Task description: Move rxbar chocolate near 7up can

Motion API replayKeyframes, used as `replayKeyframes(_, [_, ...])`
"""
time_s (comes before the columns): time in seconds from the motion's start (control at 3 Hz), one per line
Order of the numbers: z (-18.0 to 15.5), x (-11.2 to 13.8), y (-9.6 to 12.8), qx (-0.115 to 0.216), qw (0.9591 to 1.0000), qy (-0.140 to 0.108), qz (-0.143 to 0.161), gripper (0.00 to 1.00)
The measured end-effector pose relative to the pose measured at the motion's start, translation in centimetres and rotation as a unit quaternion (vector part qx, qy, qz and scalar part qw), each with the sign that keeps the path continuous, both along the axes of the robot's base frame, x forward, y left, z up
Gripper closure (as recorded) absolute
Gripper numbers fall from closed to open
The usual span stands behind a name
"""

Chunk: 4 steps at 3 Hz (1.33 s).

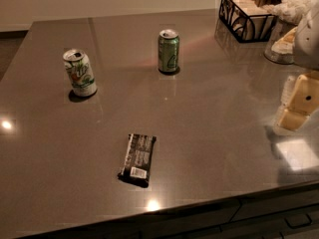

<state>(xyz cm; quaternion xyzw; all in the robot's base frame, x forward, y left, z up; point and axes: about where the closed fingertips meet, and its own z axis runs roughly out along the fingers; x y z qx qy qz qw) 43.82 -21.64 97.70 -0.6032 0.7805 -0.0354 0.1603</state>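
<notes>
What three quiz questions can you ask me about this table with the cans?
1. True or false: the rxbar chocolate is touching the 7up can.
2. Which stands nearer the black wire basket? A: the 7up can. B: the green can.
3. Fill the gap: the gripper is at the picture's ___ edge, far from the bar.

Key: 1 false, they lie well apart. 2 B. 3 right.
</notes>
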Motion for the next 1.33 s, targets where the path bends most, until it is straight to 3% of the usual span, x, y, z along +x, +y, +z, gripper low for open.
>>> replayKeyframes(0.33, [0.0,0.0,0.0,0.000,1.0000,0.000,0.000,0.00])
replayKeyframes(0.67, [-0.5,0.9,1.6,-0.011,0.9997,0.011,0.019,0.00])
replayKeyframes(1.0, [-1.9,3.0,5.4,-0.031,0.9957,0.031,0.082,0.00])
replayKeyframes(1.33, [-4.1,4.6,9.5,-0.037,0.9852,0.050,0.160,0.00])
